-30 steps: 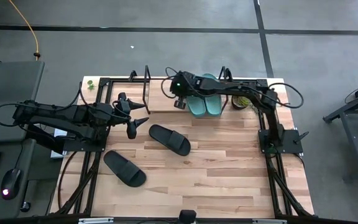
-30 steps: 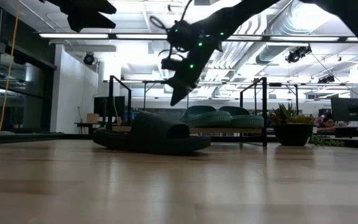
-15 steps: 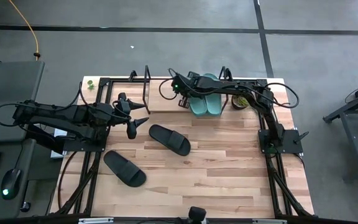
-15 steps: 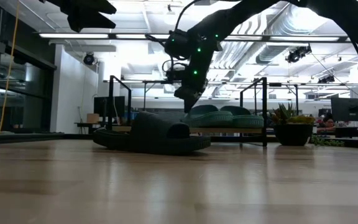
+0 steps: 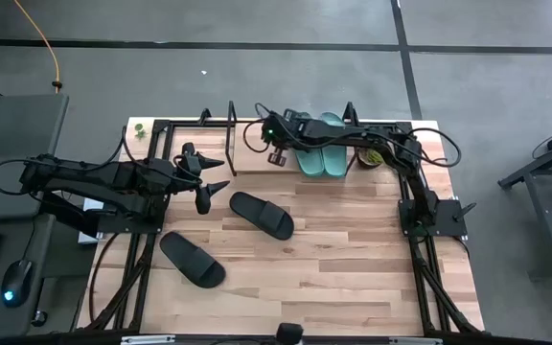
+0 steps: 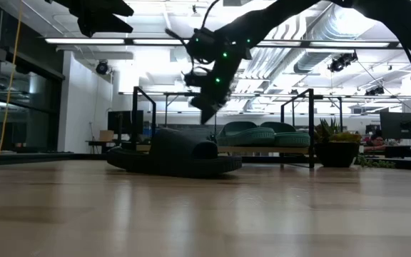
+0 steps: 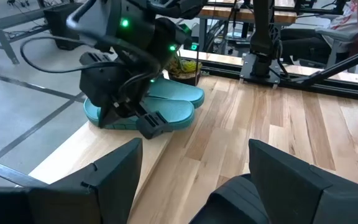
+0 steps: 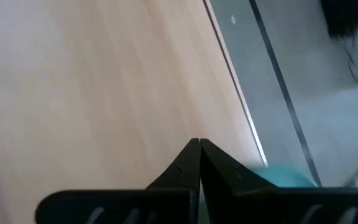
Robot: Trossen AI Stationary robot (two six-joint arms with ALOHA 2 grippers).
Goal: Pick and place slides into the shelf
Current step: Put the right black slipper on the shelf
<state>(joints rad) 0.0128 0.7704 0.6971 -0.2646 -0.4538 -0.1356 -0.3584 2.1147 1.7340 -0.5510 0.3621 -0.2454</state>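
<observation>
High view, shelf: the shelf (image 5: 257,158) stands along the far edge of the table (image 5: 353,278), its light board between thin black tube ends.
Teal slides: both teal slides (image 5: 322,158) lie side by side on the right part of the shelf board, touching each other; the low view shows them (image 6: 259,134) resting flat on the board.
Black slides: one black slide (image 5: 262,215) lies at a slant near the table's middle; the second black slide (image 5: 192,260) lies nearer the front left. Both are on the tabletop, apart from the shelf.
Right gripper: the right gripper (image 5: 276,153) hangs over the shelf board just beside the teal pair. In the right wrist view its fingers (image 8: 185,171) are pressed together tip to tip with nothing between them, above bare light wood.
Left gripper: the left gripper (image 5: 217,175) hovers over the table's left side, near the shelf's left end. Its fingers (image 7: 110,180) are spread wide and empty, touching nothing.
Other item: a small potted plant (image 5: 372,155) sits at the shelf's right end.
</observation>
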